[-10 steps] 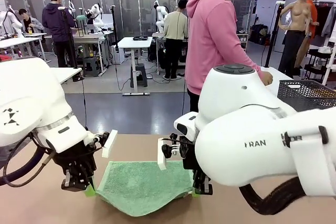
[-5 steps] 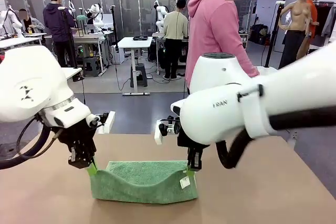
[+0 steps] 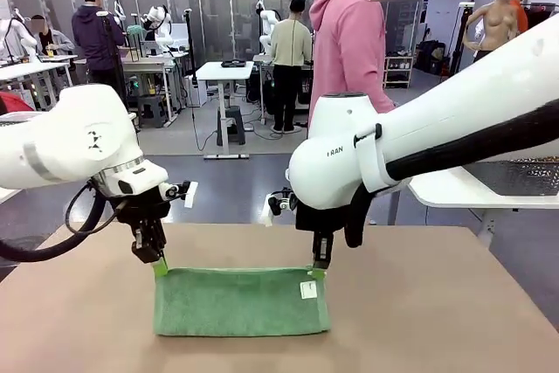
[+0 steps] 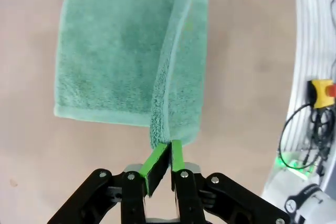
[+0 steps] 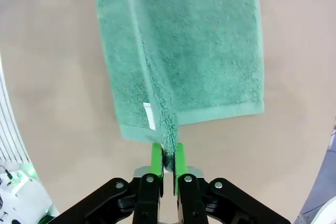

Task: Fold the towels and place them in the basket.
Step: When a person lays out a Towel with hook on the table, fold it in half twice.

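One mint green towel [image 3: 240, 303] lay on the brown table [image 3: 419, 303], doubled over into a long strip, with its white label [image 3: 307, 290] showing near the right end. I found the left gripper [image 3: 160, 264] pinched tight on the strip's far left corner and the right gripper [image 3: 320, 268] likewise closed on the far right corner. Both wrist views confirmed it: the left gripper [image 4: 167, 148] and the right gripper [image 5: 168, 153] each had green pads clamped on a raised ridge of towel [image 4: 121, 51], the rest lying flat. I judged the first fold laid but not yet released. A further fold, the transfer, and any other towel were outstanding. The dark mesh basket [image 3: 524, 176] stood on a white side table [image 3: 454, 189] at the right, well apart from the towel. The right arm's own bulk lay between cloth and basket. A person in a pink hoodie [image 3: 349, 41] stood at the far side near that table, which I noted as a hazard for any carry.
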You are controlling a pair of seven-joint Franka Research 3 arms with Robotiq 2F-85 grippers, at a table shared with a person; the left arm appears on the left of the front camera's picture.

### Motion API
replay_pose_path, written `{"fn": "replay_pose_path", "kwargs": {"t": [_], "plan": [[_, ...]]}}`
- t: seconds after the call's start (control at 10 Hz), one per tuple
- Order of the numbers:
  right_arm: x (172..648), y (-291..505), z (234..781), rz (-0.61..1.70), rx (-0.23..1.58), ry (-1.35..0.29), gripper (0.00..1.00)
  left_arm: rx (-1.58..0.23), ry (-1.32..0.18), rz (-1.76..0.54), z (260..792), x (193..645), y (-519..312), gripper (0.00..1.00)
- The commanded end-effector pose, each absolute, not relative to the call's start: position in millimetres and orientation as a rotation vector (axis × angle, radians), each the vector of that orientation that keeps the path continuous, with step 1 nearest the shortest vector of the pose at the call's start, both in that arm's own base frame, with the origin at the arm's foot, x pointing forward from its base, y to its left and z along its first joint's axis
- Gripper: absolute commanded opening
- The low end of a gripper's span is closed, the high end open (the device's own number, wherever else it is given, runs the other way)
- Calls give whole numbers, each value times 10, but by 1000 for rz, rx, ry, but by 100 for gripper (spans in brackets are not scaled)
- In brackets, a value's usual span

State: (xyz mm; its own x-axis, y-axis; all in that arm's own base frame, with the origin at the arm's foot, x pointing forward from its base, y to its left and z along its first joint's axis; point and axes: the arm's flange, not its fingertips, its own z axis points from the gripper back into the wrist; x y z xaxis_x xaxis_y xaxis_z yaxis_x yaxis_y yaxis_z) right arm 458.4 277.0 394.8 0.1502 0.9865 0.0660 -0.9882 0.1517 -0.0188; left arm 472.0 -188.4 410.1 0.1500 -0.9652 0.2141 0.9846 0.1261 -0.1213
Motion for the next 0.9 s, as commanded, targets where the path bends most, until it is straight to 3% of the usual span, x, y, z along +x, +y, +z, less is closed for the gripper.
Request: {"fn": "replay_pose_path", "kwargs": {"t": [0.0,0.3,0.8], "plan": [[4811,2792,3937,1376,3,-11,0,-262,-58,-1413,4174,4953,-1909,0],[5021,2754,3838,1363,21,-38,0,-246,-63,-1372,4129,5116,-1922,0],[4986,2692,3825,1380,28,-34,0,-260,-93,-1384,4103,5089,-1918,0]]}}
